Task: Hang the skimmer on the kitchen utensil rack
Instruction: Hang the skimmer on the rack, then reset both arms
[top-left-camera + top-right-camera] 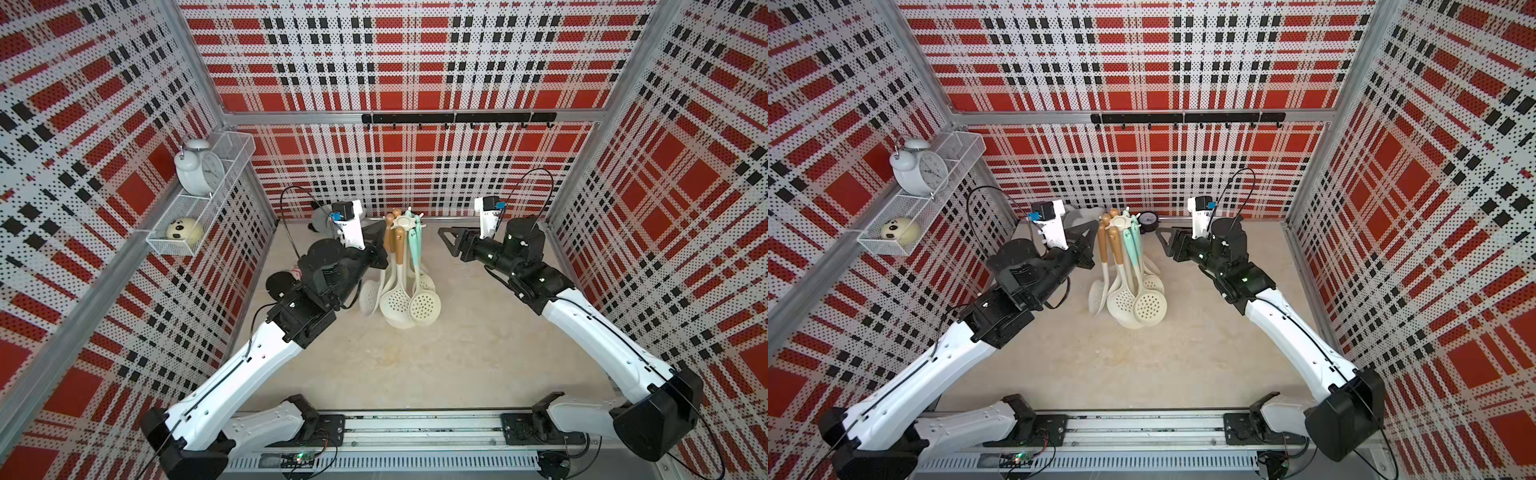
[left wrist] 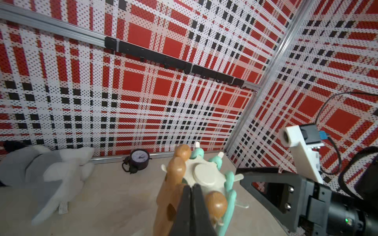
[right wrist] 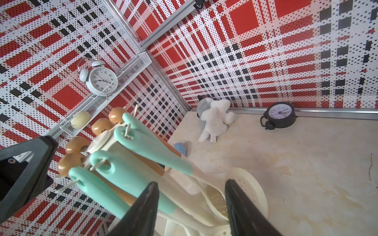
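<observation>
Your left gripper (image 2: pixel 191 187) is clenched, tips at the crown of the kitchen utensil rack (image 2: pixel 204 173) on the table (image 1: pixel 457 353). Your right gripper (image 3: pixel 191 182) is released, nearby. Skimmers (image 1: pixel 424 305) hang from the rack's prongs.

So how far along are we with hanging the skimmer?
Looks done: skimmers hang from the prongs of the kitchen utensil rack. In hand: nothing; the left hand is shut empty by the crown, the right hand open beside the handles. Left: probably only pulling both arms back.
</observation>
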Motion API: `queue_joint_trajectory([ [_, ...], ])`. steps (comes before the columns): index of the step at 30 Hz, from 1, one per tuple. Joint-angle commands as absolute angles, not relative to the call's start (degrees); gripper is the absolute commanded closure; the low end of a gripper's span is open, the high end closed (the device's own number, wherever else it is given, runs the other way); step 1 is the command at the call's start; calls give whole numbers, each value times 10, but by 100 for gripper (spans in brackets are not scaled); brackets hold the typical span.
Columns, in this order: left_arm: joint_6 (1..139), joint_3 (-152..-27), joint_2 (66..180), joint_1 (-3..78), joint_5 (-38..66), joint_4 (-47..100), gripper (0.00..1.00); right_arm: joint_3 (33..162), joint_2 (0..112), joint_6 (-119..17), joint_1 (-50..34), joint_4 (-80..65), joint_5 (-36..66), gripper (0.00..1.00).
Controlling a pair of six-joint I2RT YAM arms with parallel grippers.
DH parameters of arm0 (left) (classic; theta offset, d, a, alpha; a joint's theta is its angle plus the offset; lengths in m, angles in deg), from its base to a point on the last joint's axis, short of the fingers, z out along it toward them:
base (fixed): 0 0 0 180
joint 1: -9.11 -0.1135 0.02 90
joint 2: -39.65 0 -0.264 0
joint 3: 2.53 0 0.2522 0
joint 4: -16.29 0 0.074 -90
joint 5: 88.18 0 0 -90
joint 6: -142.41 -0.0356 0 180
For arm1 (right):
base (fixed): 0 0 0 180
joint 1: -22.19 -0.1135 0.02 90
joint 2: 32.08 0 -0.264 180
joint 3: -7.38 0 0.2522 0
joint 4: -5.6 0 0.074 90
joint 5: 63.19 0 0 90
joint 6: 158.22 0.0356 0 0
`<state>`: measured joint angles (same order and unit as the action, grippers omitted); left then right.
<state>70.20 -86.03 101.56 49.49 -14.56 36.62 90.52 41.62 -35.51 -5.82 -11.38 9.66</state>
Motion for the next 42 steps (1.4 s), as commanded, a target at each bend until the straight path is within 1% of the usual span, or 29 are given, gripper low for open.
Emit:
queue_joint_trajectory([
  [1, 703, -865, 997, 496, -192, 357, 100, 916, 420, -354, -62, -111, 91, 43],
  [19, 701, -896, 1089, 479, -119, 366, 100, 901, 417, -354, -65, -105, 72, 45],
  [27, 708, -872, 1063, 468, -128, 369, 100, 892, 404, -361, -65, -112, 90, 44],
  [28, 709, -869, 1053, 463, -129, 369, 97, 891, 399, -361, -64, -115, 99, 43],
  [32, 702, -851, 992, 446, -136, 353, 72, 877, 365, -394, -64, -130, 166, 31],
  [36, 681, -820, 918, 431, -148, 329, 55, 842, 311, -417, -54, -130, 250, 20],
  [38, 669, -787, 876, 425, -170, 316, 43, 804, 274, -439, -52, -115, 305, 16],
  [39, 664, -766, 860, 423, -183, 308, 39, 782, 257, -445, -51, -103, 339, 12],
  [40, 664, -736, 842, 422, -211, 295, 34, 749, 238, -458, -51, -82, 374, 4],
  [41, 665, -704, 823, 422, -243, 281, 27, 711, 224, -476, -51, -55, 412, 0],
  [42, 666, -669, 810, 422, -263, 263, 23, 679, 214, -484, -51, -35, 452, 0],
])
